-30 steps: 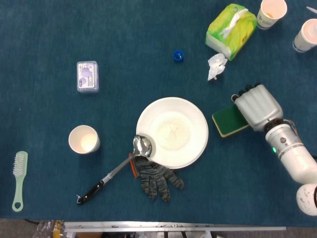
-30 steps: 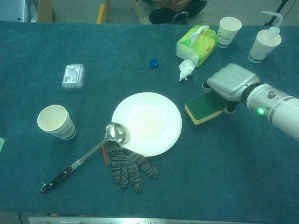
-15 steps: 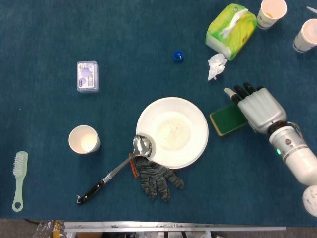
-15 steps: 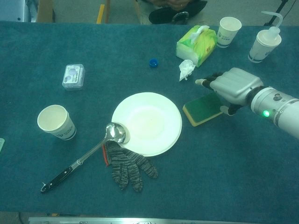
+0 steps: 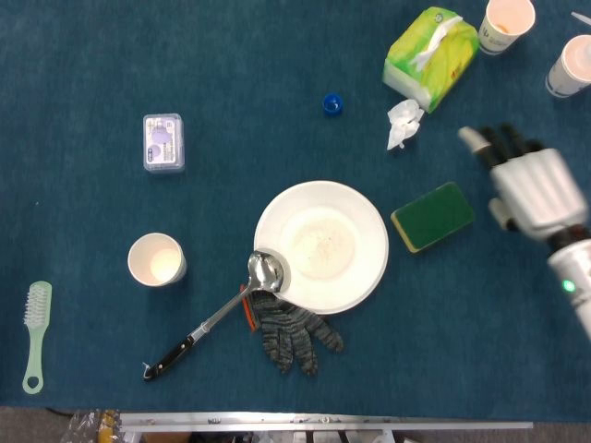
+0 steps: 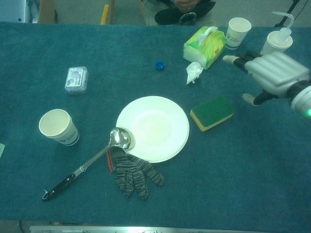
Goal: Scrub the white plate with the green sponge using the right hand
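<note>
The white plate (image 5: 320, 245) (image 6: 153, 127) lies mid-table, with a ladle's bowl resting on its front left rim. Just right of it the green sponge (image 5: 432, 217) (image 6: 212, 112), yellow along its near edge, lies flat on the cloth by itself. My right hand (image 5: 529, 187) (image 6: 272, 72) hovers to the right of the sponge and a little beyond it, fingers spread and holding nothing. It does not touch the sponge. My left hand appears in neither view.
A ladle (image 5: 214, 315) and a grey knit glove (image 5: 293, 331) lie at the plate's front left. A tissue pack (image 5: 428, 45), crumpled tissue (image 5: 403, 123), paper cup (image 5: 506, 25) and bottle (image 6: 274, 43) stand beyond my right hand. Further left are a blue cap (image 5: 332, 103), small box (image 5: 163, 141), paper cup (image 5: 156, 259) and brush (image 5: 35, 334).
My right hand, which lay over the sponge a second ago, has spread its fingers, let the sponge go and lifted away to the right and back. The sponge has shifted slightly.
</note>
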Controlling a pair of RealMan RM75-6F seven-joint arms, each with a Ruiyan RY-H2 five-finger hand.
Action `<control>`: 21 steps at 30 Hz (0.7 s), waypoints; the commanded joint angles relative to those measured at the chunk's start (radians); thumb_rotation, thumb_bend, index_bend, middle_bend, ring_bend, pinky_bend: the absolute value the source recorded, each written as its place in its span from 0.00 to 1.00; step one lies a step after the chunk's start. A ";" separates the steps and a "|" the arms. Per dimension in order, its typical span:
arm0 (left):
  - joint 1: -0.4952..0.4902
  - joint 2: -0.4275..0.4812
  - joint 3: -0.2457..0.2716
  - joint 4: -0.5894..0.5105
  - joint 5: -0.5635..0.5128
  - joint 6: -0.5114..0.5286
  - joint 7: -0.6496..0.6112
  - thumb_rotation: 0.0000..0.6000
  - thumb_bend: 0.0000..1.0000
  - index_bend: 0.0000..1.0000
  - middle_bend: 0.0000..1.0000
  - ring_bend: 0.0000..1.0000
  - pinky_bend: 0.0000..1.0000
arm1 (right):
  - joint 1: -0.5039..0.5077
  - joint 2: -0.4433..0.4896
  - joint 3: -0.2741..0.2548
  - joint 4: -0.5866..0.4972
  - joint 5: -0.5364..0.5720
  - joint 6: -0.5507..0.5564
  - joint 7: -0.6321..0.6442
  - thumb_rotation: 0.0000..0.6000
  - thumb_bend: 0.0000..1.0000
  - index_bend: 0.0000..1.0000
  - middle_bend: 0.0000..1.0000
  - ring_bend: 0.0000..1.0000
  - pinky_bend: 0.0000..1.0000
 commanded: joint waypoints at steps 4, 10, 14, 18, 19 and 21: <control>-0.010 -0.010 -0.006 0.002 0.007 0.001 0.010 1.00 0.52 0.35 0.32 0.24 0.23 | -0.139 0.036 0.002 0.031 -0.110 0.135 0.097 1.00 0.30 0.00 0.13 0.09 0.32; -0.012 -0.013 -0.005 -0.011 0.020 0.013 0.030 1.00 0.52 0.35 0.31 0.18 0.20 | -0.256 0.071 0.008 0.031 -0.144 0.242 0.152 1.00 0.30 0.00 0.13 0.09 0.32; -0.010 -0.011 -0.001 -0.024 0.018 0.012 0.046 1.00 0.52 0.35 0.31 0.18 0.20 | -0.339 0.102 0.013 0.032 -0.157 0.309 0.196 1.00 0.30 0.00 0.13 0.09 0.32; -0.009 -0.014 0.003 -0.034 0.025 0.014 0.051 1.00 0.52 0.35 0.31 0.18 0.20 | -0.410 0.131 0.022 0.035 -0.168 0.358 0.247 1.00 0.30 0.00 0.13 0.09 0.32; -0.009 -0.014 0.004 -0.036 0.026 0.015 0.054 1.00 0.52 0.35 0.31 0.18 0.20 | -0.424 0.138 0.023 0.036 -0.170 0.365 0.259 1.00 0.30 0.00 0.13 0.09 0.32; -0.009 -0.016 0.004 -0.043 0.032 0.021 0.059 1.00 0.52 0.35 0.31 0.18 0.20 | -0.450 0.150 0.028 0.041 -0.177 0.372 0.279 1.00 0.30 0.00 0.13 0.09 0.32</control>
